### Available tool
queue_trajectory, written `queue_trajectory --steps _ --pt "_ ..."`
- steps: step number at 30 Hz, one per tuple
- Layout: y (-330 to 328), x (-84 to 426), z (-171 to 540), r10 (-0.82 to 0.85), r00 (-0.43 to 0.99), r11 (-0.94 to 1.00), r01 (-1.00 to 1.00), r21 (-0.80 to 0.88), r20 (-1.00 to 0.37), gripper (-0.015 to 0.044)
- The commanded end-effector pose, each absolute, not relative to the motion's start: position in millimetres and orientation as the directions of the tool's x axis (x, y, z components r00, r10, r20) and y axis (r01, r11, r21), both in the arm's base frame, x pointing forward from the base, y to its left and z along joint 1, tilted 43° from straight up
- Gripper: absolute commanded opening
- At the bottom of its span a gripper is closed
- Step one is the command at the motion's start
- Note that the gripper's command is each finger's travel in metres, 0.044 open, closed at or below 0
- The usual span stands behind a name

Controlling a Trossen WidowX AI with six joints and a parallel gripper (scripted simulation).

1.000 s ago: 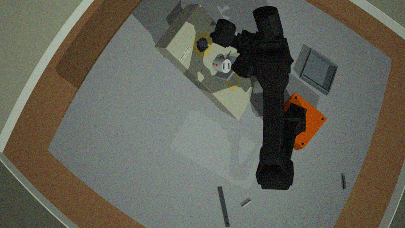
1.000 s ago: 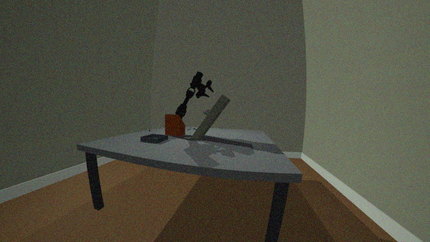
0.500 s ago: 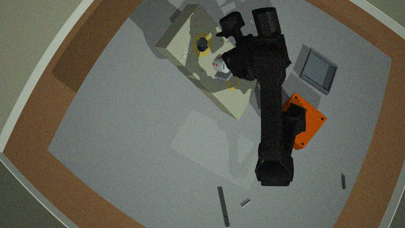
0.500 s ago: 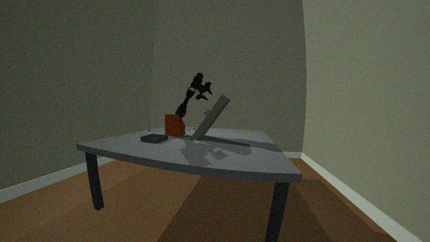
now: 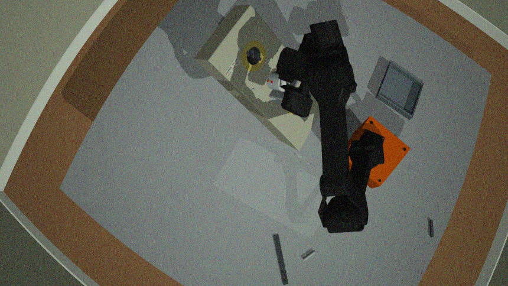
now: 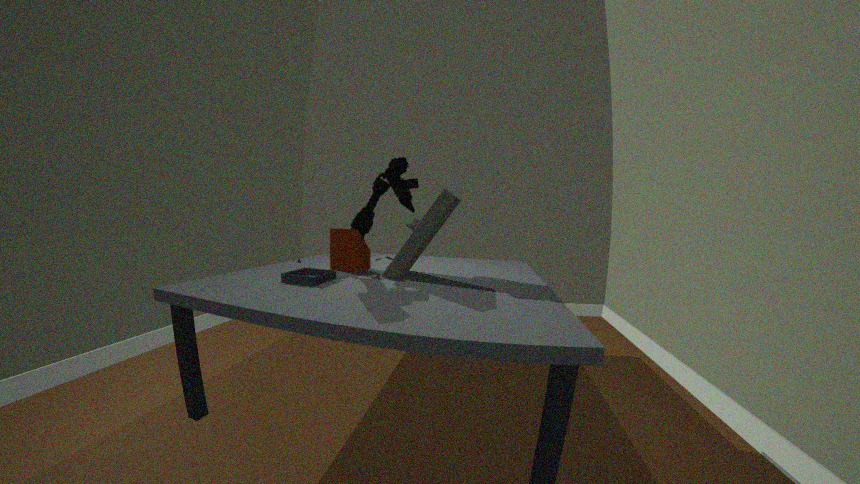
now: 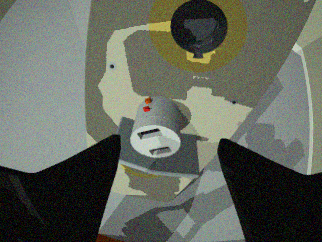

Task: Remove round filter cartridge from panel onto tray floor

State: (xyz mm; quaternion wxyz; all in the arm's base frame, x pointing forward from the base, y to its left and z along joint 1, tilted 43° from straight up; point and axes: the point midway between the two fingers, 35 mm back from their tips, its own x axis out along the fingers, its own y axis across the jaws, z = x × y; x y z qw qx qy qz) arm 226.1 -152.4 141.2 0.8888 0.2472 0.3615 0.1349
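Observation:
The pale service panel (image 5: 284, 132) (image 6: 428, 233) (image 7: 220, 120) leans back on the table. Its round hole (image 5: 253, 55) (image 7: 199, 25), ringed in yellow, looks dark and empty. The grey-white filter cartridge (image 5: 274, 80) (image 7: 156, 120) is out of that hole, lower on the panel by a grey ledge (image 7: 185, 161). Its two-slot face points outward and red marks show on its side. Whether it rests on the ledge is unclear. My gripper (image 5: 292, 84) (image 6: 414, 197) (image 7: 170, 144) is open, with the cartridge showing between the fingertips in the wrist view, not gripped. The dark grey tray (image 5: 417, 101) (image 6: 308, 279) has nothing visible in it.
The orange base (image 5: 395, 142) (image 6: 349, 249) stands between the panel and the tray's side of the table. A long dark bar (image 5: 279, 259), a short light bar (image 5: 309, 254) and a small dark bar (image 5: 430, 227) lie on the table. A second yellow ring is partly hidden under the ledge.

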Motion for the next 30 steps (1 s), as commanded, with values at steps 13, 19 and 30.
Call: queue_trajectory --steps 13,19,30 --pt "-132 232 119 0.461 0.652 0.74 0.093 0.666 -0.603 0.0305" --pt "-128 238 114 0.46 0.652 0.74 0.093 0.666 -0.603 0.0305" --pt "-119 250 104 0.461 0.653 0.739 0.091 0.667 -0.6 0.0305"
